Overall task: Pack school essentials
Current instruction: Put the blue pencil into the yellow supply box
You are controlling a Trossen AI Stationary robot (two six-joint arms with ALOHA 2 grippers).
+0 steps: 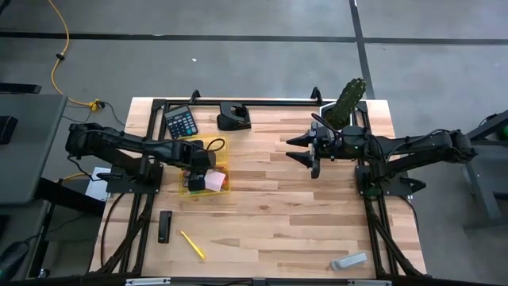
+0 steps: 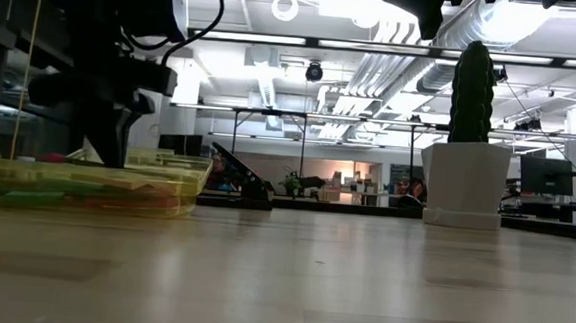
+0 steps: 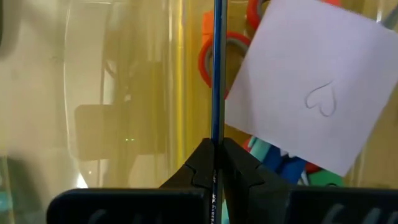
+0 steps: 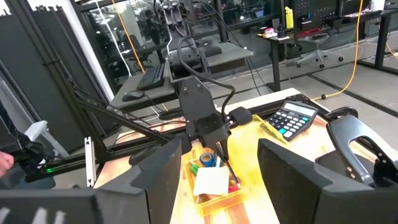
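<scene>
Gripping a thin blue pen [image 3: 217, 74] between its pinched fingers, the left gripper [image 1: 198, 163] is hanging over the yellow transparent box [image 1: 222, 187] at centre left of the high view; only the left wrist view is showing that pen, running as a dark vertical line up the middle of its frame, the fingertips [image 3: 202, 165] closed on it at lower centre; the same view is showing the pink square note pad [image 3: 314, 81] at upper right with a heart drawn on it, and red scissors handles [image 3: 217, 53] and blue-green items under it inside the box. From overhead the pad [image 1: 214, 182] is showing only as a pale patch in the box. The low view is giving the box [image 2: 86, 184] as a flat yellow tray at left with the cactus [image 2: 471, 93] in its white pot at right. The right gripper [image 1: 312, 153] is hovering at upper right of centre, fingers half open and holding nothing; its wrist view is looking across at the box [image 4: 214, 180] and the left arm [image 4: 202, 118].

Counted from above: one calculator [image 1: 182, 122], one black hole punch, one yellow pen [image 1: 192, 245] lying loose at lower left on the table [image 1: 278, 214], one black bar [image 1: 165, 226] beside it, one grey object [image 1: 349, 260] at lower right, one cactus [image 1: 348, 101].
</scene>
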